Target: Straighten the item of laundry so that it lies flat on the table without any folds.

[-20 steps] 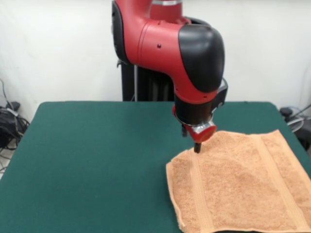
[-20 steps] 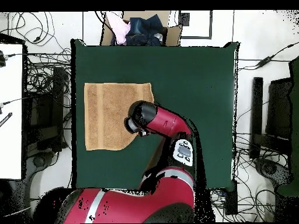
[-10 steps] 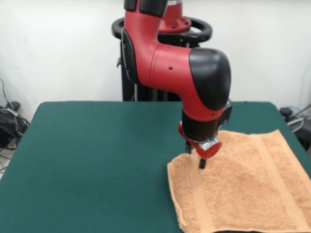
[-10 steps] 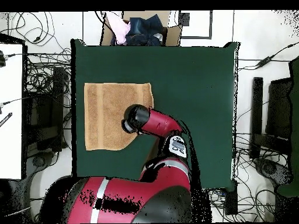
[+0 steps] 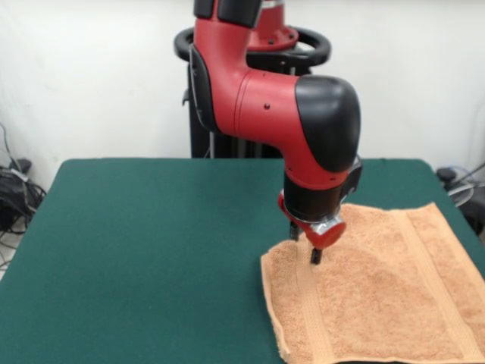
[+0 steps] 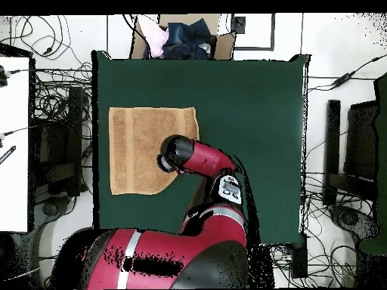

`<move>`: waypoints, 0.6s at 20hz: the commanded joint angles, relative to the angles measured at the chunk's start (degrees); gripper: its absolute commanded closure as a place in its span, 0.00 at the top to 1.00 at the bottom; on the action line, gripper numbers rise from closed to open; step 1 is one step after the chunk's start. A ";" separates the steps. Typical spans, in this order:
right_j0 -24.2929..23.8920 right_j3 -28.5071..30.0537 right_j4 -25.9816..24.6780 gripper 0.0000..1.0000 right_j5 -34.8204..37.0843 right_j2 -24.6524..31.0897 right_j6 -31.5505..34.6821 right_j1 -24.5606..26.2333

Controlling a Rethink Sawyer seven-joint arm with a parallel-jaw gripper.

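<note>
Now the gripper (image 5: pixel 305 246) has dropped from the towel (image 5: pixel 379 296)'s far rim onto its woven band near that corner and stalled, fingers' grip unreadable, towel nearly flat at the bench (image 5: pixel 151 250)'s side edge, corner likely next.

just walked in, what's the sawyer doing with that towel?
It's flattening the towel on the green table. The gripper is down at the towel's edge nearest the table's middle, tips at or just above the cloth; contact isn't clear. The towel lies mostly spread at one side of the table, both woven bands showing. In the overhead view the arm covers part of it, so I can't rule out a fold there.
</note>
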 commanded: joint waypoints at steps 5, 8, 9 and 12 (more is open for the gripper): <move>-0.30 5.08 -1.10 1.00 3.48 5.84 1.76 -4.15; -0.05 6.11 -1.39 1.00 3.93 5.45 1.73 -5.36; -0.33 6.17 -1.54 1.00 2.94 5.66 1.50 -4.77; -1.11 5.21 -2.05 1.00 -0.71 6.34 0.91 -1.53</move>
